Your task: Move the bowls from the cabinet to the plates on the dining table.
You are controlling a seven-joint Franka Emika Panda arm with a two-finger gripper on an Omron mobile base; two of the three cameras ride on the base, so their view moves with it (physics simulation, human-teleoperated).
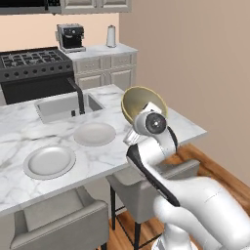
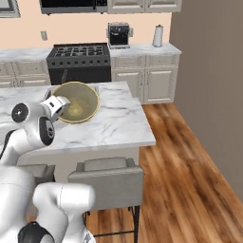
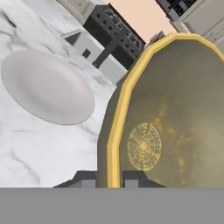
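Gripping a bowl by its rim, fingers clamped either side, above the dining table, near a plate, no legible writing.

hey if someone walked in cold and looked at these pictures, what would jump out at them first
Most striking is the olive bowl, tipped on edge and held by its rim in the end effector above the marble table. Next come two pale plates, one near the sink just left of the bowl, the other closer to the table's front edge. Behind stands a black stove.
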